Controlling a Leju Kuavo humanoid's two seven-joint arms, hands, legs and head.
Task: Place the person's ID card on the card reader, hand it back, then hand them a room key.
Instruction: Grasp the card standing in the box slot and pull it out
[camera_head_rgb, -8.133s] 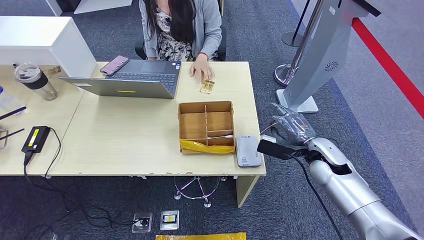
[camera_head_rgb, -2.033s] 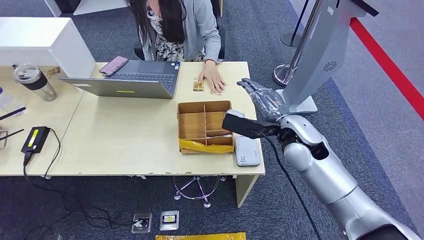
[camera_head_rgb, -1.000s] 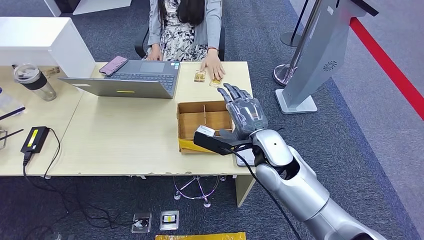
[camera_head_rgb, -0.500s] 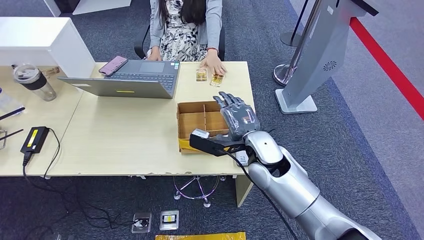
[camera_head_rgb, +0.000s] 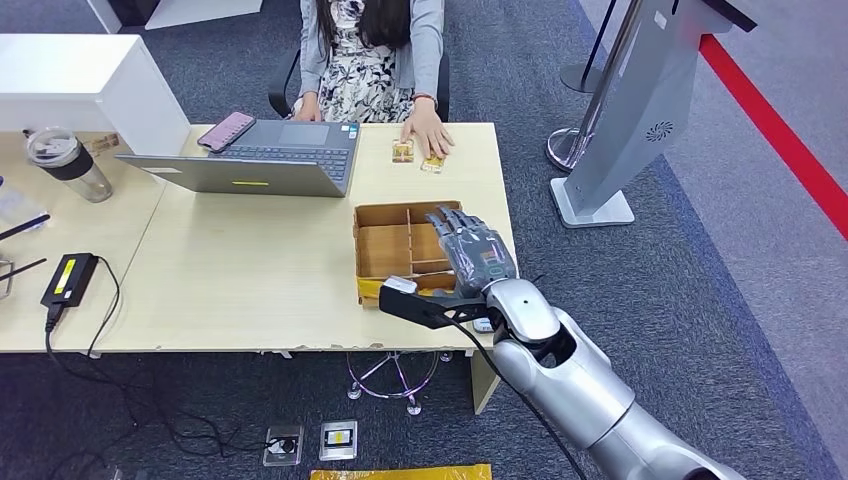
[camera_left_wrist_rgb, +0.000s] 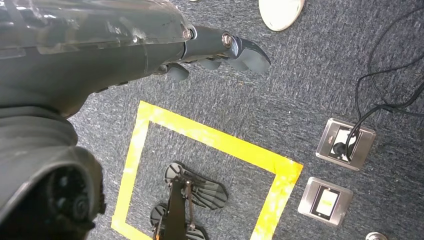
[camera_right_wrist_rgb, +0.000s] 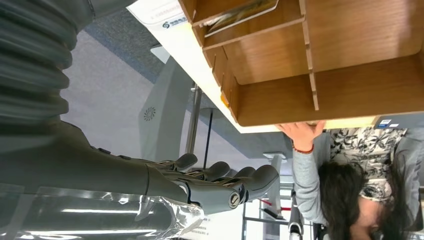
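The right hand (camera_head_rgb: 478, 255) hovered, fingers spread and empty, over the wooden compartment box (camera_head_rgb: 395, 250). Two cards (camera_head_rgb: 417, 156) lay on the tabletop (camera_head_rgb: 250, 270) by the person's hand (camera_head_rgb: 428, 136); nothing appeared scanned yet.

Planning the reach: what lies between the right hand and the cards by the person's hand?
In the head view, the wooden box's far wall, then bare tabletop, separate the right hand from the cards.
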